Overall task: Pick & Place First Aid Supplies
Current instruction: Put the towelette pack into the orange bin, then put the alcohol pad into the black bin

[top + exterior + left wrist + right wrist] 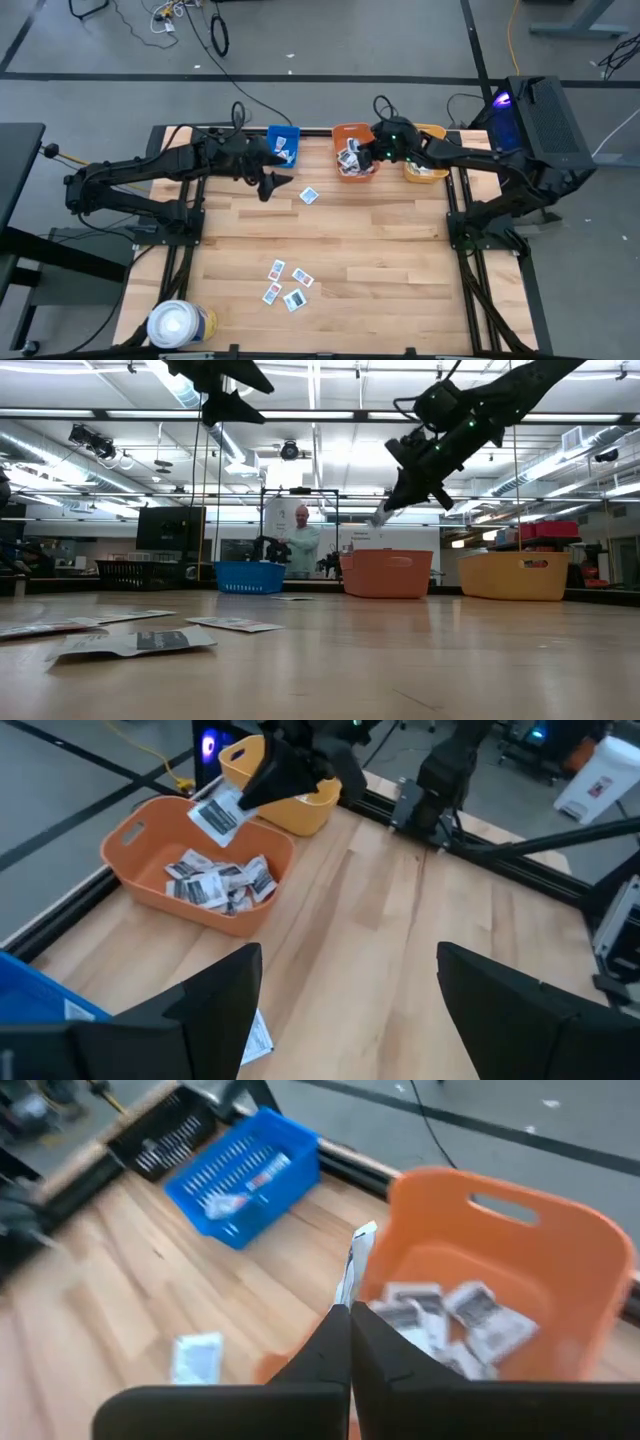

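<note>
Above the orange bin (pixel 355 150), over its middle in the high view, the right gripper (pixel 349 1312) hangs with its jaws pressed together on a white first aid packet (pixel 352 1265) held edge-up. More packets (pixel 218 880) lie piled inside that bin. One loose packet (pixel 309 195) rests on the wooden table (pixel 400 260) at the bin's 8 o'clock, and a cluster of four packets (pixel 285 284) lies toward the table's 6 o'clock edge. The blue bin (pixel 283 144) at 9 o'clock of the orange one holds a few packets, and the yellow bin (pixel 428 165) sits at 3 o'clock. The left gripper (pixel 272 183) hovers just beside the blue bin, jaws spread and empty. A large white-lidded tub (pixel 178 324) stands at the table's 7 o'clock corner.
</note>
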